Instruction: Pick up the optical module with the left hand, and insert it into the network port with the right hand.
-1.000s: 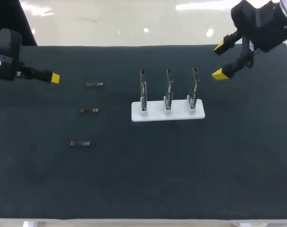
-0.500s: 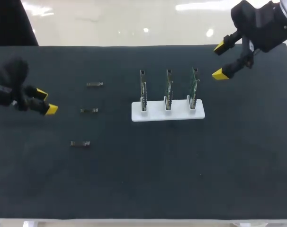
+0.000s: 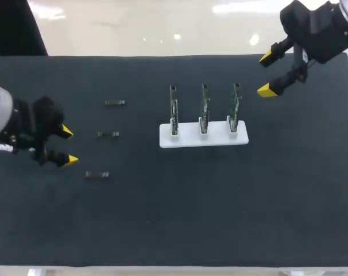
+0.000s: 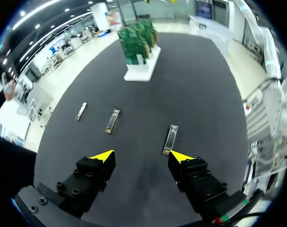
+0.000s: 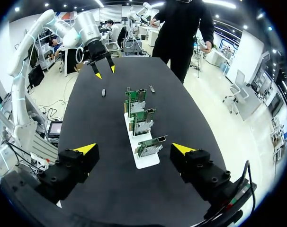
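Note:
Three small optical modules lie in a column on the black table's left half: the far one, the middle one and the front one. My left gripper stands open just left of them, level with the gap between the middle and front modules, holding nothing. In the left wrist view the front module lies just ahead of one fingertip of this gripper. A white stand carries three upright green boards with network ports. My right gripper hangs open and empty at the back right, past the stand.
The black mat covers the whole table. Its front half holds nothing but the front module. From the right wrist view my left gripper shows far beyond the three boards.
My left arm has swung from the back left edge toward the front and slightly right, ending beside the modules. The right arm and all the modules have stayed still.

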